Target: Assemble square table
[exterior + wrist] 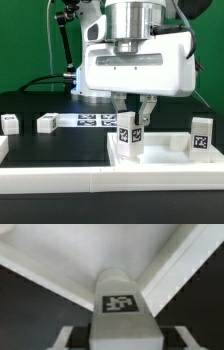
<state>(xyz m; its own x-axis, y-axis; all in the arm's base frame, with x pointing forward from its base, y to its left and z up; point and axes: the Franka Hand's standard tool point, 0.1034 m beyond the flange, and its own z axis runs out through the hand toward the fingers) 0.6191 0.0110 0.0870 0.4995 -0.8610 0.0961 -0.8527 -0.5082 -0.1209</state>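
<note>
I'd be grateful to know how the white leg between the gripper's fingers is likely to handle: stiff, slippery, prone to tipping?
The leg looks like a solid plastic block, so probably stiff and light. Its smooth white faces may slip a little in the gripper. Being taller than wide, it could tip if set upright on the tabletop and nudged.

Smooth, matt white plastic tabletop (pixel 170 160) and leg (pixel 129 137), the leg bearing a flat black-and-white printed tag (pixel 119 303); matt black bench (pixel 60 150) at nine o'clock.
</note>
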